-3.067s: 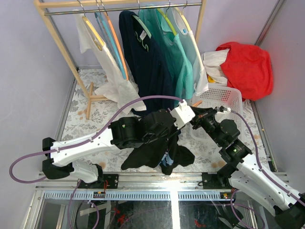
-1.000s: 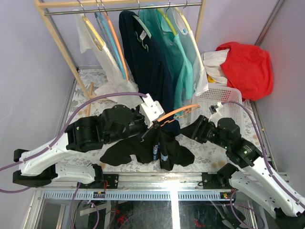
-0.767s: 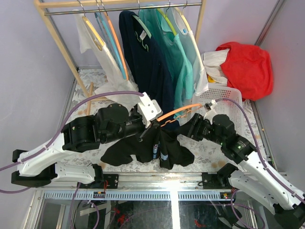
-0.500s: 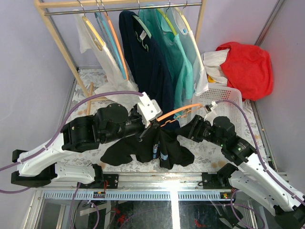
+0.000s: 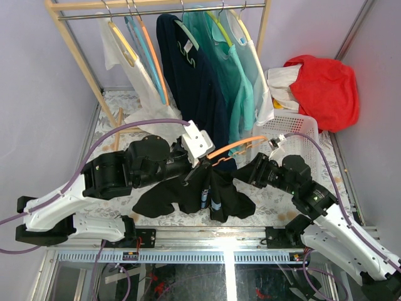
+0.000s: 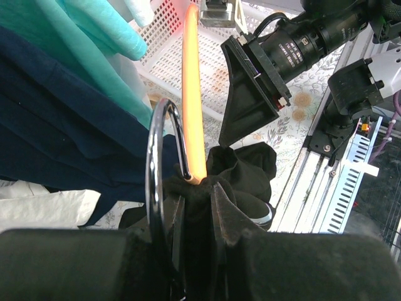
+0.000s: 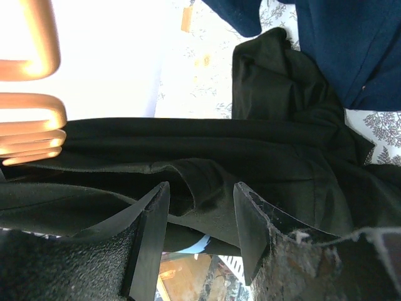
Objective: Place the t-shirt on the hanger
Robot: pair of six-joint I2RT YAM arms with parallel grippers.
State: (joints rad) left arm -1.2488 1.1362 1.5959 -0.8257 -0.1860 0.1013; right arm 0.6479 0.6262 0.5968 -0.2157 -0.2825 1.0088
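Note:
The black t-shirt (image 5: 210, 191) hangs bunched below the orange hanger (image 5: 238, 146), which lies level in the air above the floral table. My left gripper (image 5: 199, 166) is shut at the hanger's neck, with the shirt's collar fabric bunched between the fingers. In the left wrist view the gripper (image 6: 197, 197) shows below the orange arm (image 6: 191, 94), the silver hook (image 6: 152, 157) and the black shirt (image 6: 247, 166). My right gripper (image 5: 241, 179) is open beside the shirt's right shoulder. In the right wrist view (image 7: 202, 188) a fold of black fabric (image 7: 207, 153) lies between its jaws, with the hanger's wavy bar (image 7: 31, 125) at the left.
A wooden rack (image 5: 69, 37) at the back carries a white garment (image 5: 147, 106), a navy shirt (image 5: 194, 81) and teal shirts (image 5: 235, 69) on other hangers. A white basket (image 5: 289, 128) and a red cloth (image 5: 322, 88) sit at the right.
Since 3 s ago my left arm swung left with hanger and shirt. Over the last second my right gripper edged left and down toward the shirt's shoulder; the left arm stayed nearly still.

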